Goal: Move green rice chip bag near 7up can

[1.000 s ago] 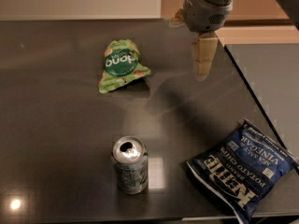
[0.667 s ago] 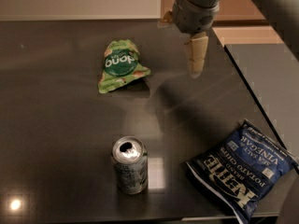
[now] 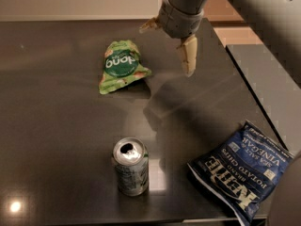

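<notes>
The green rice chip bag [image 3: 120, 68] lies on the dark table [image 3: 56, 126] at the back centre-left, light green with a dark green round logo. The 7up can [image 3: 130, 165] stands upright near the front edge, its silver top opened. My gripper [image 3: 167, 48] hangs above the table just right of the green bag and does not touch it. Its two cream fingers [image 3: 189, 55] are spread apart and hold nothing. The can is well in front of the bag, a clear gap between them.
A larger dark blue chip bag [image 3: 242, 171] lies at the front right, near the table's right edge. A grey surface [image 3: 268, 88] adjoins the table on the right. A light wall [image 3: 75, 1] runs behind the table.
My gripper has moved left, closer to the green bag. The bag, the can and the blue bag have not moved.
</notes>
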`<state>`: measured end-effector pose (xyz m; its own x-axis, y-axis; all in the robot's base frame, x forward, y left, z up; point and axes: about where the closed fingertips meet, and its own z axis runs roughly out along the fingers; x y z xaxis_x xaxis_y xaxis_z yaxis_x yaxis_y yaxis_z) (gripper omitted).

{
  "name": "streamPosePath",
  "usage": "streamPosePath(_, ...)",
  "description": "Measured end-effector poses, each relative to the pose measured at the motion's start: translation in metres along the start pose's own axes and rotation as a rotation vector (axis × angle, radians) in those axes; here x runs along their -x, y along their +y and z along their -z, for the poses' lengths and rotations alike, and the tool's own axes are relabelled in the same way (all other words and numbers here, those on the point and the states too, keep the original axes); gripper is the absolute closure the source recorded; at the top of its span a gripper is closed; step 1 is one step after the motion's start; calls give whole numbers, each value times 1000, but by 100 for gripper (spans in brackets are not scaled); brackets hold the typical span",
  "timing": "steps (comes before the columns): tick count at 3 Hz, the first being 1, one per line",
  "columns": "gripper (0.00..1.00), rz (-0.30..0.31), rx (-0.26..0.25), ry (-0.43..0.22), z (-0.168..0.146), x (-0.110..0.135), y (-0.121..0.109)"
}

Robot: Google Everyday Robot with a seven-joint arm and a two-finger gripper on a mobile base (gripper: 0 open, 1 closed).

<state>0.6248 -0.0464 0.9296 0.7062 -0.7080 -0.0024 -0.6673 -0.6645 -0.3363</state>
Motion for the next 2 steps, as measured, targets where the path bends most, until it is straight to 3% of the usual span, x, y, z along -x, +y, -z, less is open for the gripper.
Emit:
streamPosePath(1, 0, 196, 14, -14, -6, 11, -6)
streamPosePath(2, 0, 252, 8, -14, -8, 11, -8)
